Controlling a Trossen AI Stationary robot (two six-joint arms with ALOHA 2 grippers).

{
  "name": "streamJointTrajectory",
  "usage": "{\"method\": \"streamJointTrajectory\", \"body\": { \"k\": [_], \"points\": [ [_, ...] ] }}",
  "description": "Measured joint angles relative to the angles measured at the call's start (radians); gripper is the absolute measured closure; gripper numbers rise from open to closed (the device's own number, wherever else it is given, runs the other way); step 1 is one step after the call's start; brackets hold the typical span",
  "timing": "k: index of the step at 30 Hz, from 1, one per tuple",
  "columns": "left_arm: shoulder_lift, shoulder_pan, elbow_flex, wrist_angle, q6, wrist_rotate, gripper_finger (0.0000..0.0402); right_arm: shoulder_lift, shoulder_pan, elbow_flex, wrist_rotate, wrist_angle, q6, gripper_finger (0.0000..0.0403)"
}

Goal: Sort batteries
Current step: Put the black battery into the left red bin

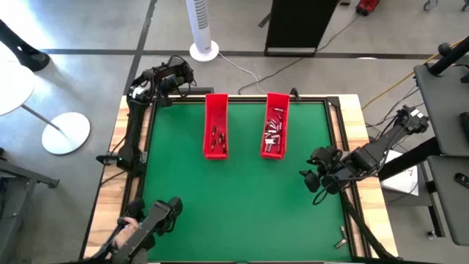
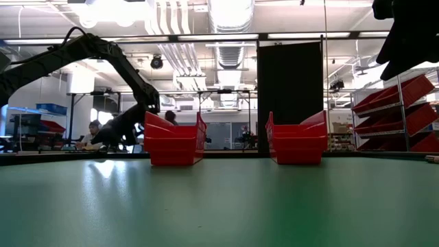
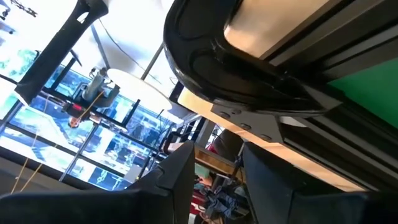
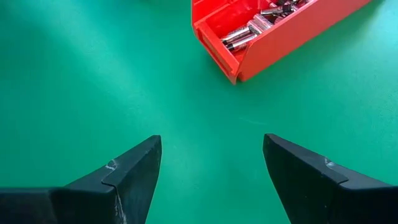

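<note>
Two black jointed robot arms with looping black cables; the right gripper [image 4: 211, 168] has two dark, wedge-shaped fingers [image 4: 134, 174].

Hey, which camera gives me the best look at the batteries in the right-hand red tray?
The right wrist view: the batteries lie close and distinct inside the tray. The high view shows them as a small silvery cluster. The low view shows only tray walls; the left wrist view misses them.

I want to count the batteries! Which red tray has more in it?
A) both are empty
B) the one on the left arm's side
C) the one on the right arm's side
C: seen from above, the right-side tray holds a heap of silvery batteries, while the left-side tray holds only a few batteries.
</note>
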Motion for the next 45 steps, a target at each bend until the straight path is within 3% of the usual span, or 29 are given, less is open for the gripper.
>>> {"method": "streamJointTrajectory", "body": {
  "k": [12,14,19,22,26,29,45],
  "points": [
    [0.0,-0.016,0.0,0.0,-0.006,0.057,0.0284,0.0,0.0,0.0,0.0,-0.021,0.012,0.0123],
    [0.0,-0.028,0.0,0.0,-0.014,0.11,0.0283,0.0,0.0,0.0,0.0,-0.021,0.013,0.0126],
    [0.0,-0.039,-0.016,-0.01,-0.048,0.384,0.0283,0.0,0.0,0.0,-0.02,-0.021,0.013,0.0129],
    [-0.004,-0.039,-0.061,-0.026,-0.084,0.41,0.0283,0.0,0.0,0.0,-0.027,-0.02,0.013,0.0125],
    [-0.033,-0.036,-0.18,-0.025,-0.103,0.518,0.0283,0.0,0.0,0.0,-0.046,-0.02,0.013,0.0119],
    [-0.047,-0.035,-0.288,-0.017,-0.102,0.497,0.0283,0.0,0.001,0.0,-0.048,-0.02,0.012,0.0117],
    [-0.129,-0.031,-0.3,-0.004,-0.109,0.46,0.0283,0.0,0.001,0.0,-0.048,-0.012,0.015,0.0124]
  ]
}}
